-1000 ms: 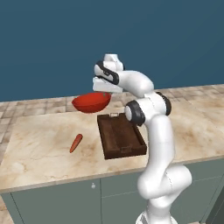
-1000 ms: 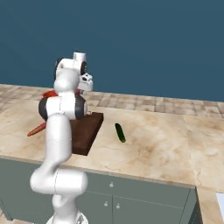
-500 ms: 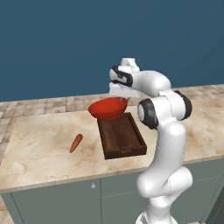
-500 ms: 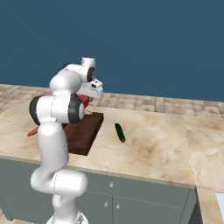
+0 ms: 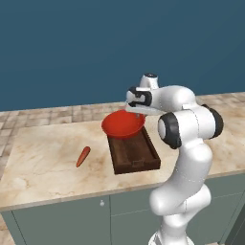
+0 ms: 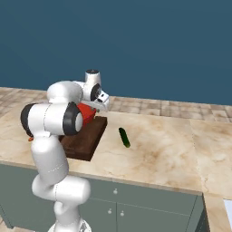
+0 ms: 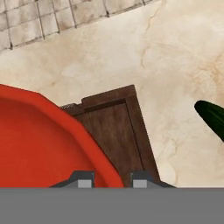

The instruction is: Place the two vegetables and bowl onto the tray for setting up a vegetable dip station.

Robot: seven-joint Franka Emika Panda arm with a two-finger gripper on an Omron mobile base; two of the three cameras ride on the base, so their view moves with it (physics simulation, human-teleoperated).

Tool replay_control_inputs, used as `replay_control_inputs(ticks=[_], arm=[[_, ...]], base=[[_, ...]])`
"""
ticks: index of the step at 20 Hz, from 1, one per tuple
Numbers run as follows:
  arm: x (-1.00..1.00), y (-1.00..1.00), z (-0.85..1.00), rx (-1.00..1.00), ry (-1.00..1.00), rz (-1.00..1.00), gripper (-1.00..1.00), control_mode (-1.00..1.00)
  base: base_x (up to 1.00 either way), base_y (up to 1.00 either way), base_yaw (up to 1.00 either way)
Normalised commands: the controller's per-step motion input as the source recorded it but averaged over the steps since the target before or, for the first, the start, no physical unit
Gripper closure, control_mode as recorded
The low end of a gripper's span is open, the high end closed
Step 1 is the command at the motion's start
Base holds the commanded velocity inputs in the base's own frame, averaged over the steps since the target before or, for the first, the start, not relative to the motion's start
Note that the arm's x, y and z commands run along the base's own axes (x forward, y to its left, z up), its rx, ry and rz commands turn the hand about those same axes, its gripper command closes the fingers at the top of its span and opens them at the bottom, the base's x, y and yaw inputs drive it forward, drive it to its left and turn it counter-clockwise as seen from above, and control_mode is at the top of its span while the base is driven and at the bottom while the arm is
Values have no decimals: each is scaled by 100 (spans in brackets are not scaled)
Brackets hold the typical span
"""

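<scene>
Countertop [image 5: 43, 167], beige marble, carries everything. Tray [image 5: 136, 155] sits on it, long axis running away from the robot; near half bare, dark wood, raised rim. Bowl [image 5: 123, 124], glossy red, is held up over the tray's far end, overhanging it a bit toward the carrot side. In the hand view the bowl [image 7: 39, 144] covers one end of the tray [image 7: 118, 127], tray corner poking out past the rim. Gripper [image 5: 136, 114] is at the bowl's rim on the arm side; fingertips [image 7: 85, 179] straddle the rim edge, pinching it, bowl wall between them. Cucumber [image 6: 124, 137], dark green, lies flat on the counter to the right of the tray, apart from it, not touching. Carrot [image 5: 83, 156] lies on the counter left of the tray, well apart from it, tip angled toward the front edge.
</scene>
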Motion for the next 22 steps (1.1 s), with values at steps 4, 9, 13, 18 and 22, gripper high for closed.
replay_control_inputs(ticks=[4, 9, 13, 18, 22], arm=[[4, -19, -26, 2, 0, 0, 100, -100], [17, -24, -15, 5, 0, 0, 100, -100], [20, -26, 0, 10, 3, 0, 100, -100], [8, -11, -3, 9, 7, 0, 100, -100], [4, 0, -8, 0, 7, 0, 100, -100]], base=[[0, 0, 0], [0, 0, 0], [0, 0, 0], [0, 0, 0], [0, 0, 0]])
